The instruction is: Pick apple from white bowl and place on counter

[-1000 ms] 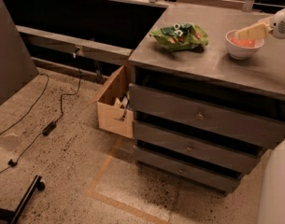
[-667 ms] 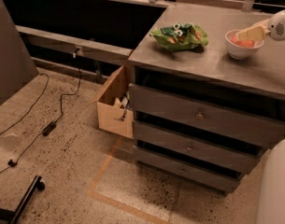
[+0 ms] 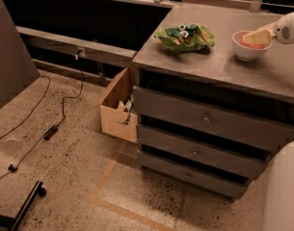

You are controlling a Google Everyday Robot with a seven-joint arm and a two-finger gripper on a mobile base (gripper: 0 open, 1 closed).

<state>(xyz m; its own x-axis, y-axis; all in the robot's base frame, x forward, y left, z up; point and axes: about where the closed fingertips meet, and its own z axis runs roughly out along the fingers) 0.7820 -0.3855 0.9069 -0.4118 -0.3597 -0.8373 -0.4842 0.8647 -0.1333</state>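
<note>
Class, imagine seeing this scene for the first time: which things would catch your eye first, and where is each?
The bright green snack bag lies near the middle of the grey counter. To its right, the gripper reaches from the picture's right edge into the white bowl, over the reddish apple inside. On the floor to the counter's left stands an open cardboard box.

The matt grey surface [image 3: 219, 67] is carrying a smooth white bowl [image 3: 244, 54], the smooth pale end effector [image 3: 256, 37] hanging over it.

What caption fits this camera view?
Gripper at the white bowl with the apple inside, on the grey counter.
</note>
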